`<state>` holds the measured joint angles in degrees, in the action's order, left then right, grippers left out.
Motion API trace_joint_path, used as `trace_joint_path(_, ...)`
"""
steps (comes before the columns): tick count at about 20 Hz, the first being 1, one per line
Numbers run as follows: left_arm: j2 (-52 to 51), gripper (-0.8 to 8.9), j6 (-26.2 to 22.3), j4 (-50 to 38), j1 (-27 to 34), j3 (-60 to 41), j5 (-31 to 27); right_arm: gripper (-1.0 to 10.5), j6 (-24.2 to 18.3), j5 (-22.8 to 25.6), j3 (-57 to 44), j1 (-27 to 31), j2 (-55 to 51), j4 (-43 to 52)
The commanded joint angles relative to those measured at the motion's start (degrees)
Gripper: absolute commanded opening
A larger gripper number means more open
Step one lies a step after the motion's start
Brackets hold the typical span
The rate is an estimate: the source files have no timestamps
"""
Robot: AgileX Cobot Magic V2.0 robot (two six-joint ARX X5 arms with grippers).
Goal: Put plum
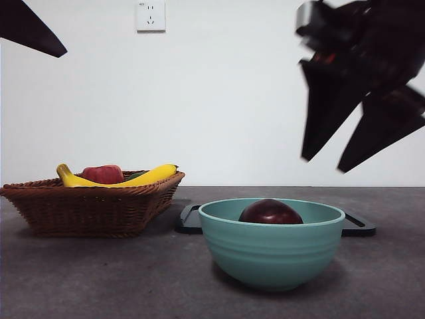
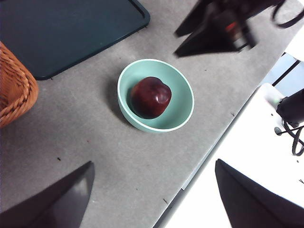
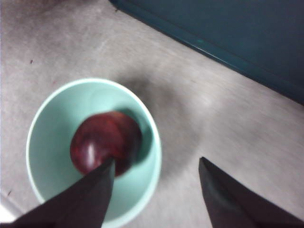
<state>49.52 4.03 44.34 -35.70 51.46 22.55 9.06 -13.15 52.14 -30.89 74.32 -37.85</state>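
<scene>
No text, label, brand, number or sign can be read in any of the views.

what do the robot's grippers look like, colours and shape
Both are black. The right gripper has two flat, pointed jaws like long wedges, under a bulky black body with a small red mark; that body is blurred. The left gripper shows the same dark, tapering jaws with matte faces. A black cable shows on the right one.
</scene>
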Motion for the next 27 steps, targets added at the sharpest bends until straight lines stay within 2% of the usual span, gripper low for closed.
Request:
trace_joint_path(1, 0.22, 4.04, 0.28, -0.63, -0.37, 0.44, 0.26, 2.6, 1.14, 1.4, 0.2, -1.79, 3.48, 1.57)
trace_joint_path(4, 0.22, 4.04, 0.11, -0.63, -0.37, 0.44, 0.26, 2.6, 1.2, 4.0, 0.2, -3.17, 7.98, 2.69)
trace_joint_path(7, 0.22, 4.04, 0.11, -0.63, -0.37, 0.44, 0.26, 2.5, 1.2, 4.24, 0.2, -3.5, 11.19, 3.56)
trace_joint_path(12, 0.22, 4.04, 0.0, -0.63, -0.37, 0.44, 0.24, 0.1, 1.03, 3.74, 0.2, -3.58, 12.15, 5.31)
trace_joint_path(21, 0.22, 4.04, -0.11, -0.63, -0.37, 0.44, 0.24, 0.1, 1.51, 2.73, 3.82, -3.58, 11.61, 3.98)
trace_joint_path(27, 0.22, 4.04, -0.11, -0.63, -0.37, 0.44, 0.24, 0.1, 1.42, 2.73, 11.3, 1.68, 12.13, 3.02)
